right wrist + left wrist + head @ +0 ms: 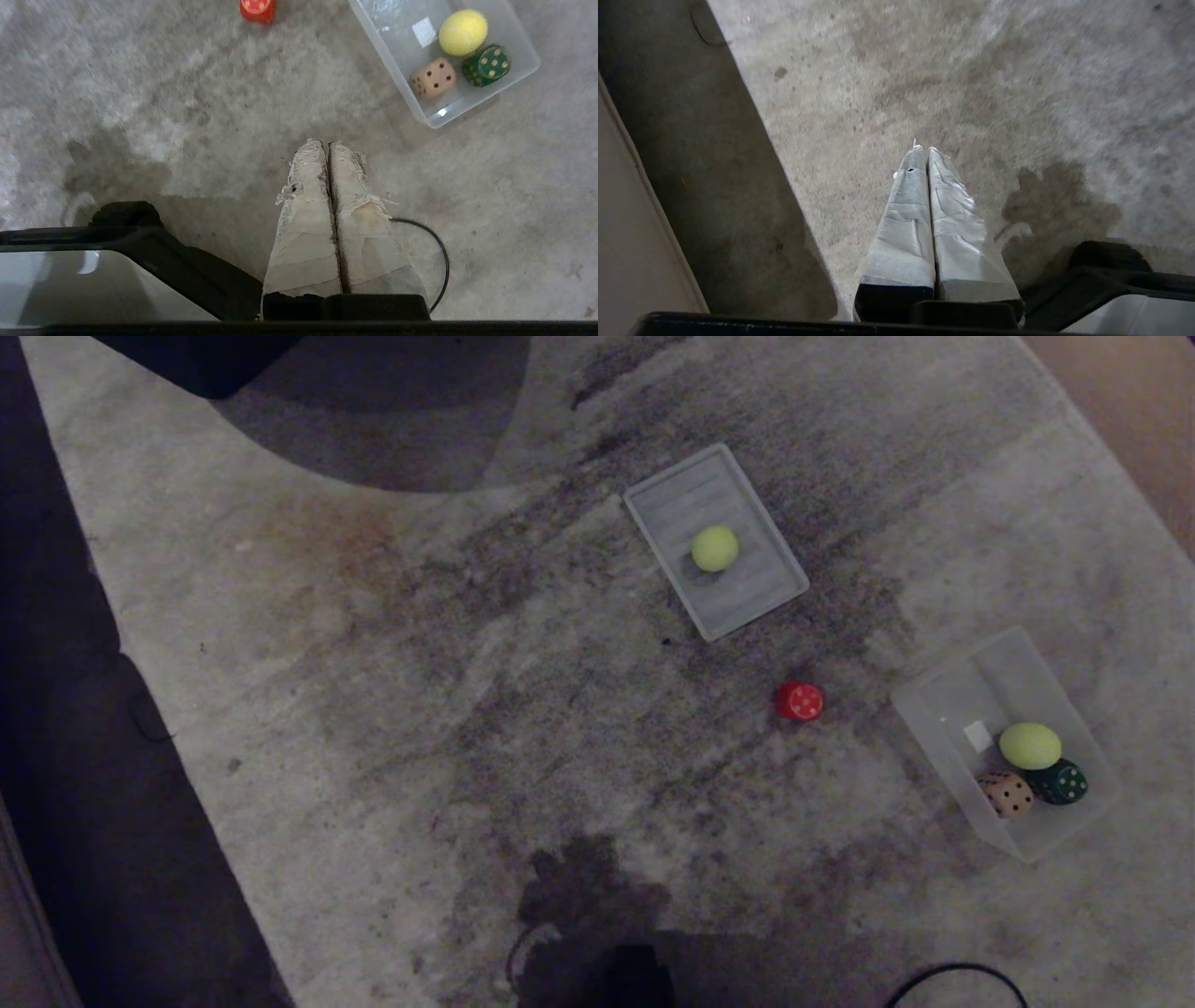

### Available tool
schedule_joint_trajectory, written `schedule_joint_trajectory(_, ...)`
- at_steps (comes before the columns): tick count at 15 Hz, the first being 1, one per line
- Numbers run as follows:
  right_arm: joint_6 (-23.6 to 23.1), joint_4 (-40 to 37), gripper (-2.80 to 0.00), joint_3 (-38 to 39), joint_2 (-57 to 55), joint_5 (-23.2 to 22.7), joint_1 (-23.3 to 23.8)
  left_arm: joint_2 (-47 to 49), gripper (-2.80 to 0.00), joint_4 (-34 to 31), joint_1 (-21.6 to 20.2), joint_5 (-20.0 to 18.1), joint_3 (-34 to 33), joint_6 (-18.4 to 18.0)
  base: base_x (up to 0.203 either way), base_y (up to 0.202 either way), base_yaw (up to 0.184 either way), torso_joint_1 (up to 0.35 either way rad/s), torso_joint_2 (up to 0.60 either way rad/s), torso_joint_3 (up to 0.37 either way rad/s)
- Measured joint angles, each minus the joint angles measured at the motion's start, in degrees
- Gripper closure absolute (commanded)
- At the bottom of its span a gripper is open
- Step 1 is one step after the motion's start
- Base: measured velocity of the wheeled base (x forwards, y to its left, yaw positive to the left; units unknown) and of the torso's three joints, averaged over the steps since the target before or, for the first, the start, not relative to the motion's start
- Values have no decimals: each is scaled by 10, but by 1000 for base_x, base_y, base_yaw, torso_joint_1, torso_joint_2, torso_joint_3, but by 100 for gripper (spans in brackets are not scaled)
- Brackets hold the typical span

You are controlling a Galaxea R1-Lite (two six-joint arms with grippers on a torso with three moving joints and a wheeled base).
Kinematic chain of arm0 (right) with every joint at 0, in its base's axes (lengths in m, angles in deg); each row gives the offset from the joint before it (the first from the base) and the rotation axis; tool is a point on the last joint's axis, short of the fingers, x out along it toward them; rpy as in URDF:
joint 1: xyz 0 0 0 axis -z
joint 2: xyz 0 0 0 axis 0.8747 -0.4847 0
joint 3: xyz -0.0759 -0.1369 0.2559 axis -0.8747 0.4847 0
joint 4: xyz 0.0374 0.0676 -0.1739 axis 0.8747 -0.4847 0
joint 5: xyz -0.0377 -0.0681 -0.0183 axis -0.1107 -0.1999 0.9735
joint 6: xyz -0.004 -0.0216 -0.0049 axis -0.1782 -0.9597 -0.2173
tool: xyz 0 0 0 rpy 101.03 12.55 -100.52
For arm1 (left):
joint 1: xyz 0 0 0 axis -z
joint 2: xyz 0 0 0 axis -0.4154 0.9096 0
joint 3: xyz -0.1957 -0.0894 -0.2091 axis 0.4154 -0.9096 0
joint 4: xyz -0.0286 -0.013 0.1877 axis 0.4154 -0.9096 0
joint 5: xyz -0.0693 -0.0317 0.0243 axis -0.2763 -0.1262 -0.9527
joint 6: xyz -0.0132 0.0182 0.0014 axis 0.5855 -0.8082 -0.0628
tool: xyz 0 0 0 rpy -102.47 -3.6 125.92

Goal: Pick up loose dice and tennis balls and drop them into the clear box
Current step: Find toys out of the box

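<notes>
Lying loose on carpet: red dotted die (799, 701). Both taped hands, left hand (924, 149) and right hand (326, 143), hanging pressed closed, empty, parked well short of translucent clear box (943, 695).

One ball (715, 548) lies on the lid (766, 588); a die (799, 701) sits between lid and box (943, 709), which holds another ball (1030, 746) and two dice (1006, 794)

The setting appeared to be a home floor: a worn, stained grey rug (392, 709) covered it, with bare tan flooring (1134, 401) beyond one edge.
</notes>
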Motion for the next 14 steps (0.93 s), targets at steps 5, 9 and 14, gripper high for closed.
schedule_joint_trajectory(5, -1, 0, 0, 0, 0, 0, 0, 0, 0, 0, 0, 0, 0, 0, 0, 0, 0, 0, 3, -199)
schedule_joint_trajectory(9, -8, 0, 0, 0, 0, 0, 0, 0, 0, 0, 0, 1, 0, 11, 0, 0, 0, 2, 3, -55)
schedule_joint_trajectory(14, 2, -28, 0, -83, -43, 2, 3, 0, 0, 1, 0, 5, 0, 25, 0, 0, 0, 0, 0, 0)
